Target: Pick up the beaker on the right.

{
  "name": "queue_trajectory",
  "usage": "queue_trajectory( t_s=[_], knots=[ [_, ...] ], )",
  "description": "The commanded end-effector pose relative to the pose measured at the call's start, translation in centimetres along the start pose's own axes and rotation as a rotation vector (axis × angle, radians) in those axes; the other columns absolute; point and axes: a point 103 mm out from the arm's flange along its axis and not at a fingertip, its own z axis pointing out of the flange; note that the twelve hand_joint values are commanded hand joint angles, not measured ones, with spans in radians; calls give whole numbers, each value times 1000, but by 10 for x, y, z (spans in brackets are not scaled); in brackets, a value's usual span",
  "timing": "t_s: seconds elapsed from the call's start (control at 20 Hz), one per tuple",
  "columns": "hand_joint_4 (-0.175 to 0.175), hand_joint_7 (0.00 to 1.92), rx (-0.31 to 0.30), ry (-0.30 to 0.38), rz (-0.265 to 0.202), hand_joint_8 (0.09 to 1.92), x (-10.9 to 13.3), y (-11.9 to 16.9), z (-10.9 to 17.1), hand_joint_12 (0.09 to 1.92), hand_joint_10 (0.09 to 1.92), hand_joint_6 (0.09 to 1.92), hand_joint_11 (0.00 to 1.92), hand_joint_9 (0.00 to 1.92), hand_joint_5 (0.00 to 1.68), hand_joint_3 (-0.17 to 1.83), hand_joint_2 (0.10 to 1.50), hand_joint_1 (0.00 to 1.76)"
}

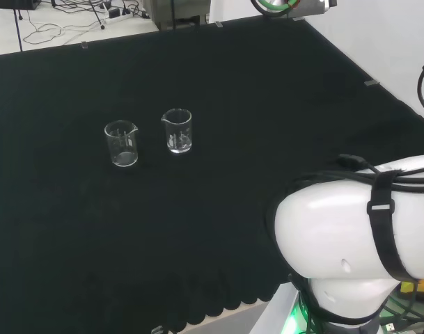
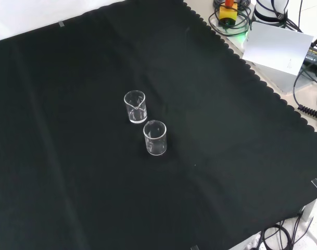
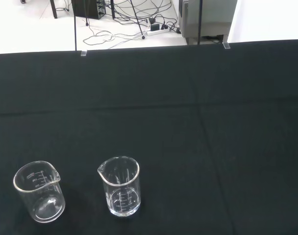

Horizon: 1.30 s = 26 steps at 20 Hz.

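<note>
Upright on the black cloth [image 1: 218,229], just beside each other but apart, mouths up: two clear beakers, the right one in the head view with a little clear liquid in it, the other empty. Right beaker [image 1: 177,131] in the head view presumably the target, farther off in the front view [image 2: 135,106], with open approach room. Left beaker [image 1: 121,143] alongside. State of the hand: open or closed, cannot tell; neither beaker held.

worktop [image 1: 218,229]: black cloth, scalloped hem at one edge | floor [image 3: 36,29]: pale, beyond the far edge | cables [image 3: 124,19]: dark tangle with a power strip | cabinet [image 3: 207,17]: grey, on the floor | light: even, indoor
</note>
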Motion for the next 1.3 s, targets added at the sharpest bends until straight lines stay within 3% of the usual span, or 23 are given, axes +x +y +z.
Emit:
queue_trajectory(
  t_s=[0.05, 0.3, 0.9, 1.3],
  knots=[
    [-21, 45, -12, -13, -2, 551, 0, 0, 1, 1265, 648, 353, 4, 169, 250, 528, 1197, 64],
    [-21, 50, -5, 1, 10, 522, -11, 3, 3, 1278, 642, 184, 0, 164, 321, 303, 1324, 15],
    [-24, 68, 40, 20, 67, 521, -26, 13, 33, 1283, 644, 137, 0, 174, 346, 250, 1326, 60],
    [-27, 73, 67, 38, 92, 523, -17, 30, 68, 1285, 645, 124, 0, 178, 357, 237, 1317, 87]
  ],
)
